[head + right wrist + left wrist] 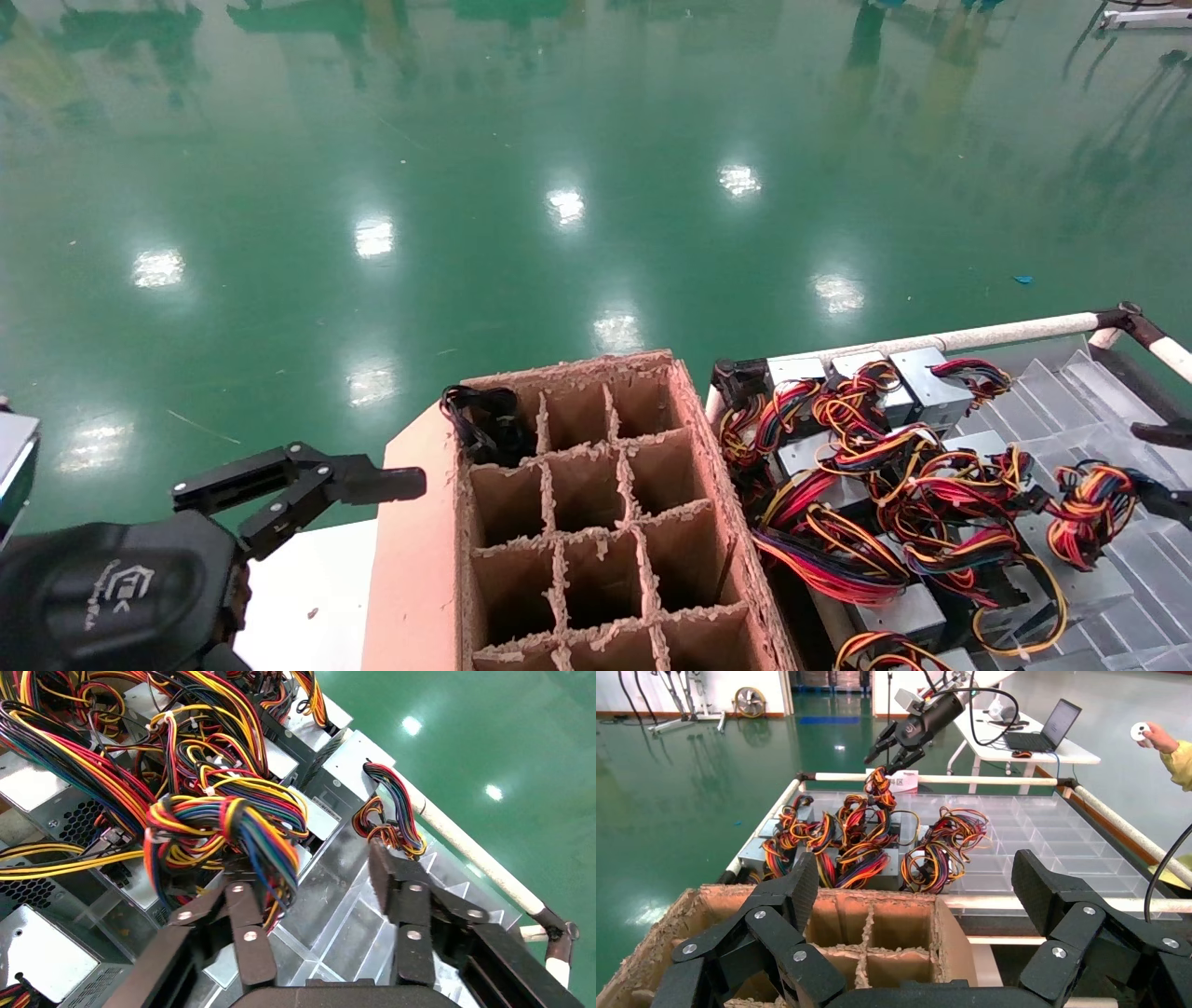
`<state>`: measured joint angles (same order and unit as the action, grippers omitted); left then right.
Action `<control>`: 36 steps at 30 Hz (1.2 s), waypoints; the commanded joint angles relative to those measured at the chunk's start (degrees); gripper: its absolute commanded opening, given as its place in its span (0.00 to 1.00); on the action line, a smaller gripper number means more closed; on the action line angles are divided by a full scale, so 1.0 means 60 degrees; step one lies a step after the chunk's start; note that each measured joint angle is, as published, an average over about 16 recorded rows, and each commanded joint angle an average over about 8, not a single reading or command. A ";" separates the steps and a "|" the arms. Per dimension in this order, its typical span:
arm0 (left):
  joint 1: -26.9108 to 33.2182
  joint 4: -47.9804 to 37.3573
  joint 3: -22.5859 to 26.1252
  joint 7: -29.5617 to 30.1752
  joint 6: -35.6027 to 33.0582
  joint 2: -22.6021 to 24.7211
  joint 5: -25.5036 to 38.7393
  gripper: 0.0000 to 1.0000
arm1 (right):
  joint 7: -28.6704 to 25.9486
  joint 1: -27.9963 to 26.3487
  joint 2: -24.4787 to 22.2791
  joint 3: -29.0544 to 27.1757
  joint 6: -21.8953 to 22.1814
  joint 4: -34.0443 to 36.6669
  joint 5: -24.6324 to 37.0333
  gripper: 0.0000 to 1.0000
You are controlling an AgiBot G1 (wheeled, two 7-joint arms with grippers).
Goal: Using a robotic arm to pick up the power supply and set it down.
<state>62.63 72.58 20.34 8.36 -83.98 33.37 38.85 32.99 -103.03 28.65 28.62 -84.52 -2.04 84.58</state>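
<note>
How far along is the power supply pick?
Barely begun. The cardboard divider box shows no power supply in its visible cells. The right end effector is open, poised beside a coiled wire bundle on the tray, gripping nothing. The left end effector waits open beside the box. Grasp, lift and placement remain.

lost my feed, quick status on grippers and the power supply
Left gripper open, idle beside the carton. Right gripper open, one finger against the power supply's wire bundle, not yet gripped. Loose wires crowd it.
</note>
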 commanded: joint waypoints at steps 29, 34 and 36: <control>0.0002 -0.0003 0.0003 -0.0002 -0.0001 0.0000 -0.0002 1.00 | -0.1299 -0.1065 -0.0539 0.0403 -0.0750 -0.1000 0.0609 1.00; 0.0001 -0.0005 0.0003 -0.0003 0.0001 -0.0001 -0.0003 1.00 | -0.1509 -0.0921 -0.0538 0.0312 -0.0788 -0.1391 0.0362 1.00; 0.0001 -0.0006 0.0003 -0.0003 0.0002 0.0000 -0.0003 1.00 | -0.1661 -0.0726 -0.0502 0.0258 -0.0769 -0.1666 0.0185 1.00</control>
<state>62.64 72.55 20.36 8.34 -83.98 33.37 38.83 22.63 -106.77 25.79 30.00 -89.04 -12.71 85.15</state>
